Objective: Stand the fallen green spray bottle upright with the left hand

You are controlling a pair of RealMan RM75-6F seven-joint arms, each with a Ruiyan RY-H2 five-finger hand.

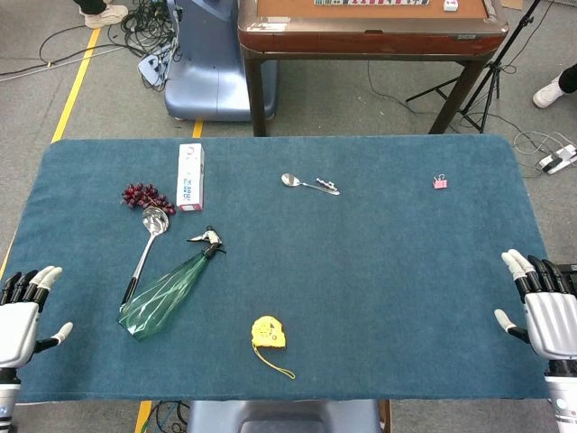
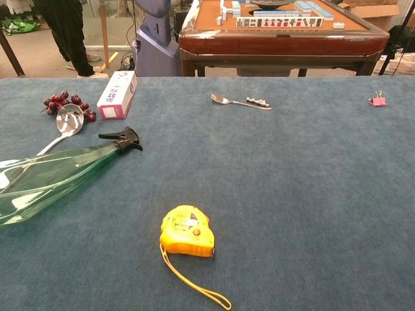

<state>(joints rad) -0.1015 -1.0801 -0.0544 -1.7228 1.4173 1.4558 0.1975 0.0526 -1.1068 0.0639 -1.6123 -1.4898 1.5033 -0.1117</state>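
Observation:
The green spray bottle (image 1: 167,290) lies on its side on the blue cloth, black trigger head (image 1: 208,241) pointing up and to the right, base toward the front left. The chest view shows the green spray bottle (image 2: 52,175) at the left edge with its trigger head (image 2: 124,140) to the right. My left hand (image 1: 22,317) hovers open at the table's front left edge, well left of the bottle and apart from it. My right hand (image 1: 545,307) hovers open at the front right edge. Neither hand shows in the chest view.
A ladle (image 1: 149,244) lies just left of the bottle, its handle close beside it. Grapes (image 1: 147,196) and a small white-pink box (image 1: 190,177) sit behind. A yellow tape measure (image 1: 269,332) lies front centre, a spoon (image 1: 306,183) and pink clip (image 1: 440,182) further back.

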